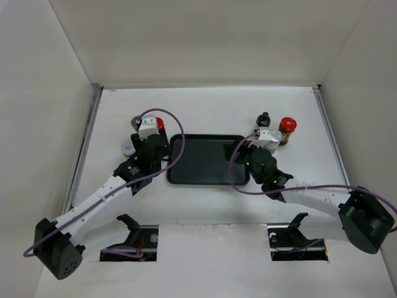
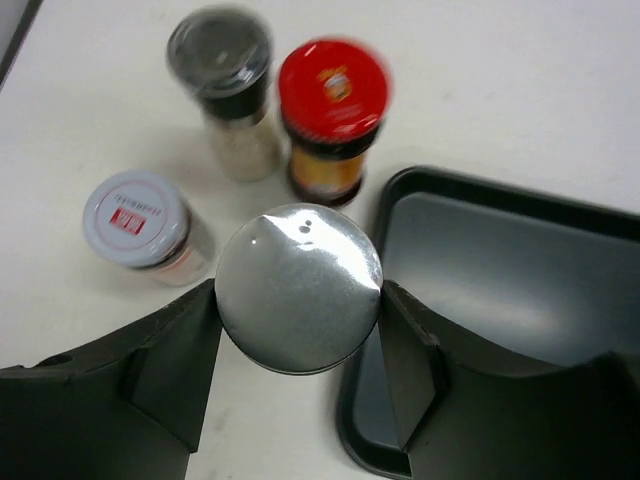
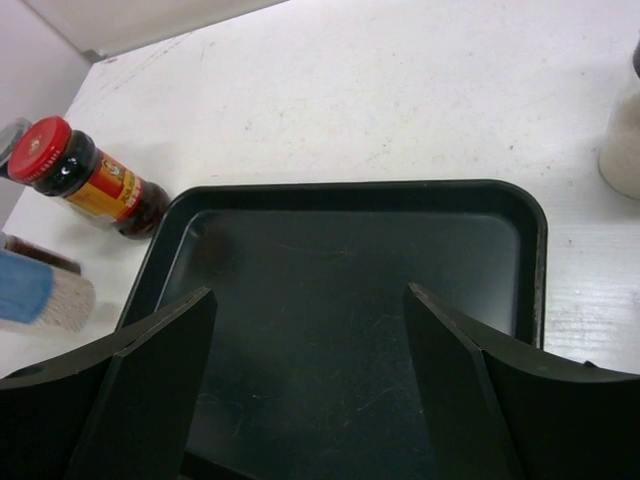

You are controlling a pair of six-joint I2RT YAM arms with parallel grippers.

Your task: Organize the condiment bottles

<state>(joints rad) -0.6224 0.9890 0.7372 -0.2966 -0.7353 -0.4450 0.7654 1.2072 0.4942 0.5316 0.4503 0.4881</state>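
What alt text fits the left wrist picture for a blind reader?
Two black fingers of the left gripper clasp a small round silver-capped jar, seen from above. Beyond it on the white table stand a white-capped jar, a dark-grey-capped jar and a red-capped jar; a flat black tray lies to the right.

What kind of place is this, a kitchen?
Probably not a kitchen: it looks like a robot test booth. White walls box in a white table, robot arms, left and right, are bolted at its edge, and a black tray and small spice jars sit on it.
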